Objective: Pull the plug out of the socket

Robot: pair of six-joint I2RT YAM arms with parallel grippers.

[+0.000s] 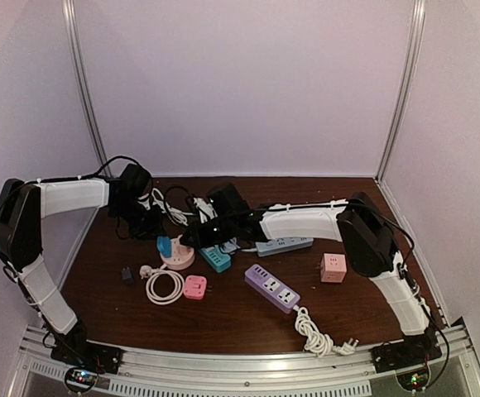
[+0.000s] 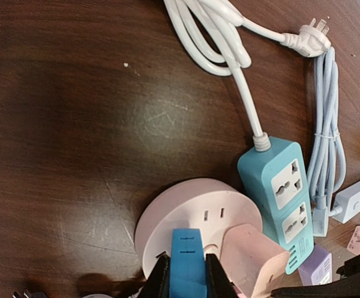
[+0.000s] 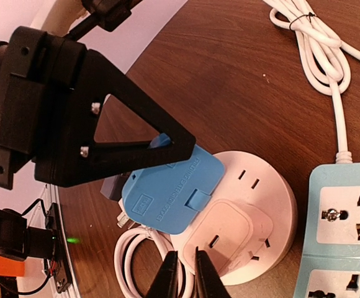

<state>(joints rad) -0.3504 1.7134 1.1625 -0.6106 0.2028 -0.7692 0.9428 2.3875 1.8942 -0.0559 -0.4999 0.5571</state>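
A round pink socket lies on the brown table, with a blue plug and a pink charger standing in it. My left gripper is shut on the blue plug, one finger on each side, above the round socket. In the right wrist view the blue plug sits tilted over the socket, under the left gripper's black frame. My right gripper is shut and empty, its tips at the near edge of the pink charger.
A teal power strip lies right beside the round socket. A coiled white cable, a small pink adapter, a purple power strip, a pink cube adapter and a white strip lie around.
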